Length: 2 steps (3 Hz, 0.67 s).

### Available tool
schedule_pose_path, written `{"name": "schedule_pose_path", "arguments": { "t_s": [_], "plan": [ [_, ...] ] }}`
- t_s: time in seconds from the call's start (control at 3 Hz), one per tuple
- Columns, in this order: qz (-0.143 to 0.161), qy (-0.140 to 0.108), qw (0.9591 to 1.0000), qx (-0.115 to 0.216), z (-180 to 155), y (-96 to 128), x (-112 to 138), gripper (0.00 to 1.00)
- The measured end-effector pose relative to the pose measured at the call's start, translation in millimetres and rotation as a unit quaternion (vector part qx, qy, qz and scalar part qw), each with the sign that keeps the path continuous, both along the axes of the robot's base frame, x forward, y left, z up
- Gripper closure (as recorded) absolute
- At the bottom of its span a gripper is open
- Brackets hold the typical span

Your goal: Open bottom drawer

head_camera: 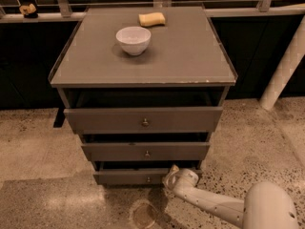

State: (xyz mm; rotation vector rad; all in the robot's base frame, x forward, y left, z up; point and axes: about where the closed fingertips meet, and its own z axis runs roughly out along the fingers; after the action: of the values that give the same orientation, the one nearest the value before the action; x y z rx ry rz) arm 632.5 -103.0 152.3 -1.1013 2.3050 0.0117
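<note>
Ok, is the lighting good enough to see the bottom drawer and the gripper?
Camera view: dim, warm light; the cabinet top is evenly lit, with a soft shadow beside the bowl. Camera view: the bottom drawer sits in shade below dark gaps, its knob just visible; the pale gripper stands out at its right end.
</note>
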Motion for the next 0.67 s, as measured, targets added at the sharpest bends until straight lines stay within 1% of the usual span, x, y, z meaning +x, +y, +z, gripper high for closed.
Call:
{"name": "schedule_pose_path", "arguments": {
  "t_s": [0.33, 0.67],
  "plan": [
    [-0.001, 0.003, 1.0, 0.0, -1.0, 0.4, -0.7, 1.0],
    [-0.018, -0.003, 0.9997, 0.015, -0.9, -2.9, -0.1, 1.0]
  ]
}}
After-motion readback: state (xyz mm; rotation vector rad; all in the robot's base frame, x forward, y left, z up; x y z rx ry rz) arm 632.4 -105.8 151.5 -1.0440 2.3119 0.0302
